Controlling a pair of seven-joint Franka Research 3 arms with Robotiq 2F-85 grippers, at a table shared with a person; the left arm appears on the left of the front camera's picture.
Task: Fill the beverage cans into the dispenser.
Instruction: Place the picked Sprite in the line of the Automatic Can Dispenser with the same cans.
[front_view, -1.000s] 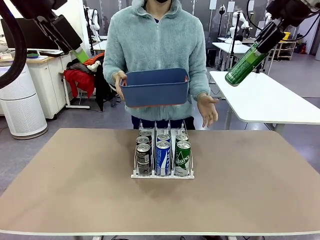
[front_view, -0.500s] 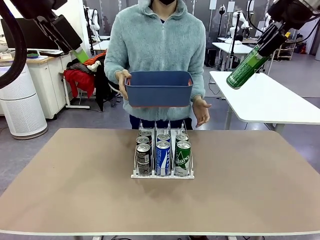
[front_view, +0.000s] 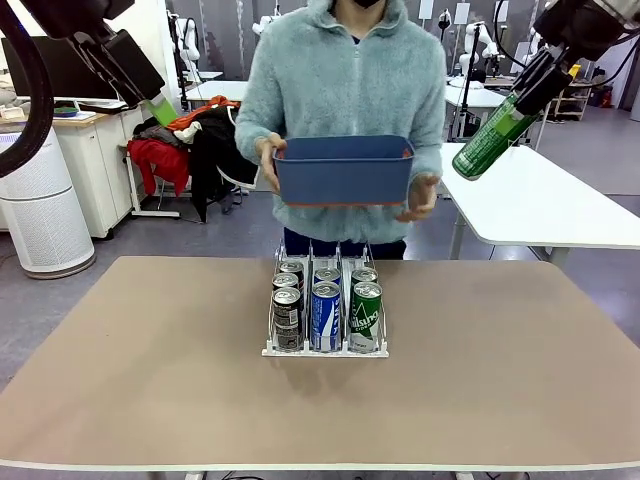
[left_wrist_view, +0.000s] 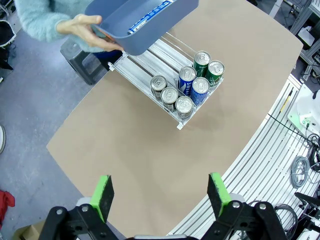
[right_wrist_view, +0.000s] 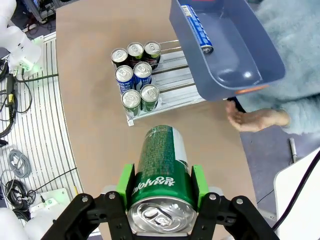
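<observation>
The white wire dispenser (front_view: 325, 350) stands mid-table with several cans in it: black cans (front_view: 287, 318) in the left lane, blue-and-white (front_view: 326, 315) in the middle, green (front_view: 366, 316) on the right. High at the upper right, my right gripper (front_view: 520, 103) is shut on a green can (front_view: 489, 139), seen end-on in the right wrist view as the green can (right_wrist_view: 161, 175). My left gripper (front_view: 150, 95) hangs open at the upper left, its left gripper (left_wrist_view: 162, 195) fingers empty above the table. The dispenser (left_wrist_view: 150, 62) and dispenser (right_wrist_view: 172, 90) also lie below both wrists.
A person at the far side holds a dark blue bin (front_view: 343, 169) above the dispenser's back end; a blue-and-white can (right_wrist_view: 195, 27) lies inside the bin (right_wrist_view: 225, 55). A white side table (front_view: 540, 200) stands at the right, a cabinet (front_view: 95, 160) at the left.
The person has shifted rightward with the bin and brought the free hand near its side. My right gripper with the green can has barely moved; the left is still.
</observation>
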